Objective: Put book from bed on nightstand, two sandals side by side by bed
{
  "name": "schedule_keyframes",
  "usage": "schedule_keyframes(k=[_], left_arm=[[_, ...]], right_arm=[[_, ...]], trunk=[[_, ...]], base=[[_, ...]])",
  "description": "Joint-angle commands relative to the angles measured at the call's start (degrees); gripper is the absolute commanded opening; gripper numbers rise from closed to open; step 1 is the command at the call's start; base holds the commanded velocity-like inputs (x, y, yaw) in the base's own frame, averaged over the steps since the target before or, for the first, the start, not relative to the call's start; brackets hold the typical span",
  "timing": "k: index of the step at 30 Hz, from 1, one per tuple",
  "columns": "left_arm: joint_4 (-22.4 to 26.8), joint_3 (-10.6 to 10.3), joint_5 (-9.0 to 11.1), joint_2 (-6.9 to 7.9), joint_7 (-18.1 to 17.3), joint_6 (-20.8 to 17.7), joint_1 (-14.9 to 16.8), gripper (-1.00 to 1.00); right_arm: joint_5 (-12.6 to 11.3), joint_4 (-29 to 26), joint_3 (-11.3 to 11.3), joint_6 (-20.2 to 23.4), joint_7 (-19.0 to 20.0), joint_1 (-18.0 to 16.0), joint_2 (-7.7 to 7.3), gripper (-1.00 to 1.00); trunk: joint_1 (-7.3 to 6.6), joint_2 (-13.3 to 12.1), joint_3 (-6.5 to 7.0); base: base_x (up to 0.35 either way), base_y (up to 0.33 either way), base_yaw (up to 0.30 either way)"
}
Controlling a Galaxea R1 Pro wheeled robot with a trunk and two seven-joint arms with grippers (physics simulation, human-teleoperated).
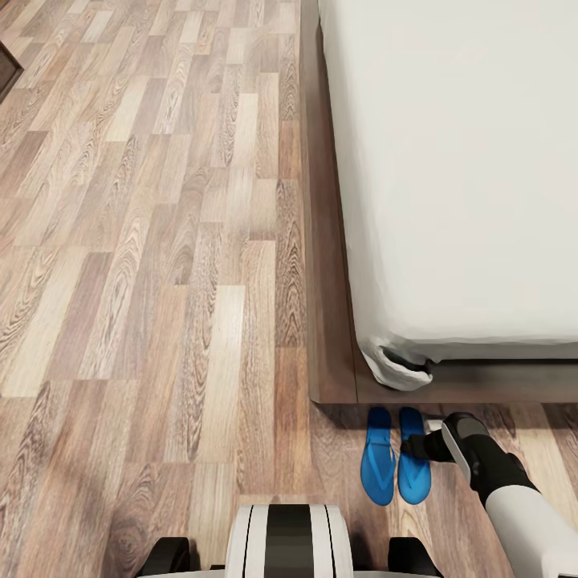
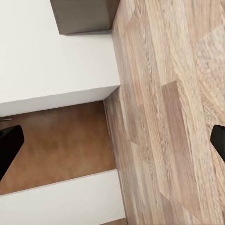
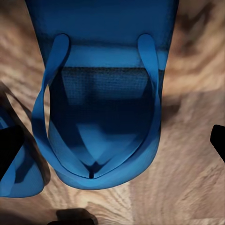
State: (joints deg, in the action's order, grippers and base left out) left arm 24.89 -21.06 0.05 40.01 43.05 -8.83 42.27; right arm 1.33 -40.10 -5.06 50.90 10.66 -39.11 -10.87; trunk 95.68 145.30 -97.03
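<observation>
Item: two sandals, bright blue flat flip-flops with thin blue toe straps. The left sandal (image 1: 379, 467) and right sandal (image 1: 413, 466) are lying side by side on the wood-plank floor (image 1: 160, 321), just beside the corner of the bed (image 1: 449, 160). Their long axes are running parallel, toward the bed frame. My right gripper (image 3: 112, 140) is hovering over the right sandal (image 3: 101, 117), fingers spread wide. My left gripper (image 2: 112, 140) is hanging spread above floor.

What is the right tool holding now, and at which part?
Nothing, as far as it shows: the right tool hangs open above the bright blue flat sandal, its dark fingertips spread wide either side, touching neither strap nor sole.
</observation>
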Motion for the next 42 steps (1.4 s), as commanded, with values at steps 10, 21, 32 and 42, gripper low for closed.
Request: schedule_keyframes(k=[10,21,32,42], left_arm=[[0.07,-0.48,-0.01,0.07,0.34,-0.58,0.01,1.0],[0.07,-0.48,0.01,0.07,0.36,-0.58,0.05,1.0],[0.07,-0.48,0.04,0.05,0.36,-0.58,0.01,1.0],[0.07,-0.48,0.04,0.02,0.36,-0.57,0.0,1.0]], right_arm=[[0.16,-0.07,-0.13,0.25,0.24,0.0,0.05,1.0],[0.16,-0.07,-0.13,0.25,0.24,-0.02,0.06,1.0],[0.16,-0.07,-0.13,0.25,0.24,0.0,0.13,1.0],[0.16,-0.07,-0.13,0.25,0.24,0.0,0.14,1.0]], trunk=[[-0.01,0.01,-0.03],[-0.01,0.01,-0.03],[-0.01,0.01,-0.03],[-0.01,0.01,-0.03]], base=[[0.0,0.0,0.0],[-0.024,0.0,0.0],[-0.023,0.0,0.0],[-0.003,0.0,0.0]])
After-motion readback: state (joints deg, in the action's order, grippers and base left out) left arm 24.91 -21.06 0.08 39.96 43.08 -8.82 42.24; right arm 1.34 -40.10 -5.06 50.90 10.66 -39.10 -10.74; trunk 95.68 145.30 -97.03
